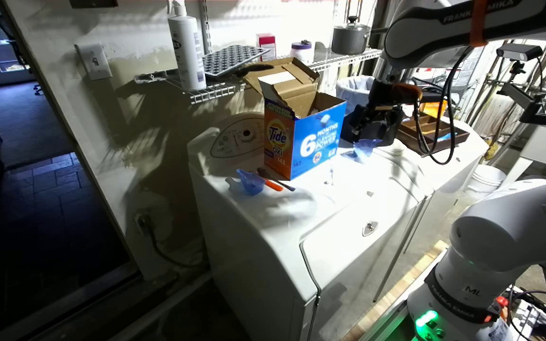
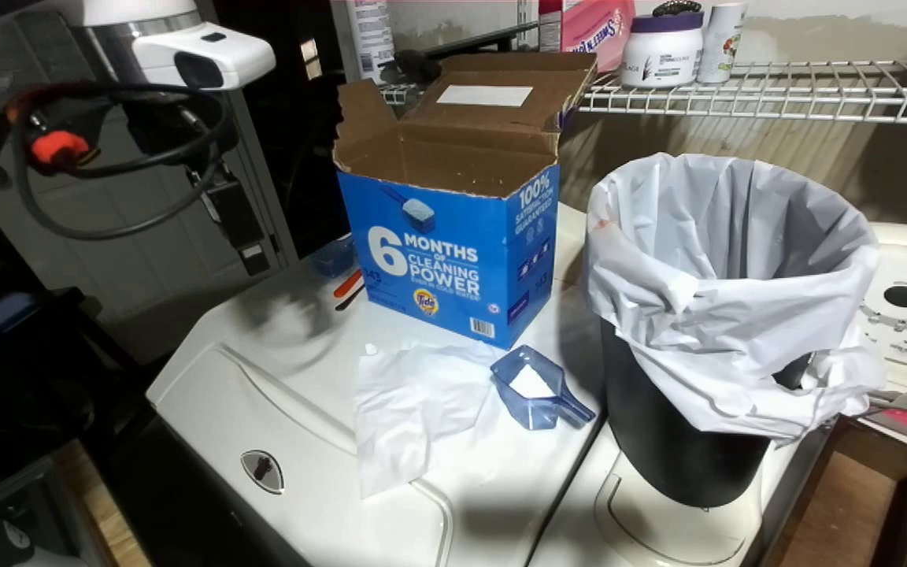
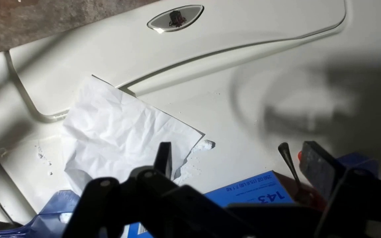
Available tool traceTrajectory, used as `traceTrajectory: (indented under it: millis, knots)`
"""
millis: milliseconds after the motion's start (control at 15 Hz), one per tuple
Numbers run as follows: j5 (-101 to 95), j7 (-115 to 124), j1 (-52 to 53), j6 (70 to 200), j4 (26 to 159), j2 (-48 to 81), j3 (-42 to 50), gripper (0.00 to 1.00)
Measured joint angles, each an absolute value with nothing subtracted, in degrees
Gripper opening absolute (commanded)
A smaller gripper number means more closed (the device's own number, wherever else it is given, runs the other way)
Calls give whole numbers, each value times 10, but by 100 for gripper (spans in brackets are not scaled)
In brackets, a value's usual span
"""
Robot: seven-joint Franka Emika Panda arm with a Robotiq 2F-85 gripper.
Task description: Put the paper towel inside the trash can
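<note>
The gripper [image 3: 238, 158] fills the bottom of the wrist view, its fingers [image 3: 164, 158] spread wide and holding nothing above a white machine [image 3: 230, 122]. Below, the towel [image 3: 121, 132] lies creased but unfolded on that machine, partly across the lid seam, with clumps of white powder [image 3: 205, 144] at one corner. A blue scoop [image 2: 544, 409] sits just beside the towel; whether they touch I cannot tell. The box [image 2: 446, 268] stands near both, flaps up. The bin [image 2: 674, 441], black with a white liner [image 2: 697, 315] folded over its rim, stands upright on the next machine [image 2: 579, 528], a wooden tray [image 2: 839, 472] beside it. Near the box's orange side lie another scoop [image 1: 252, 183] and an orange handle [image 1: 274, 185].
</note>
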State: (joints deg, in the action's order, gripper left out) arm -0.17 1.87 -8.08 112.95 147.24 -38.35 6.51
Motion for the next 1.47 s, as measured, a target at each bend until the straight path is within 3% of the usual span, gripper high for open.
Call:
traceTrajectory:
  millis: [1467]
  knots:
    - [-9, 10, -96, 1187, 1502, -333, 68, 100]
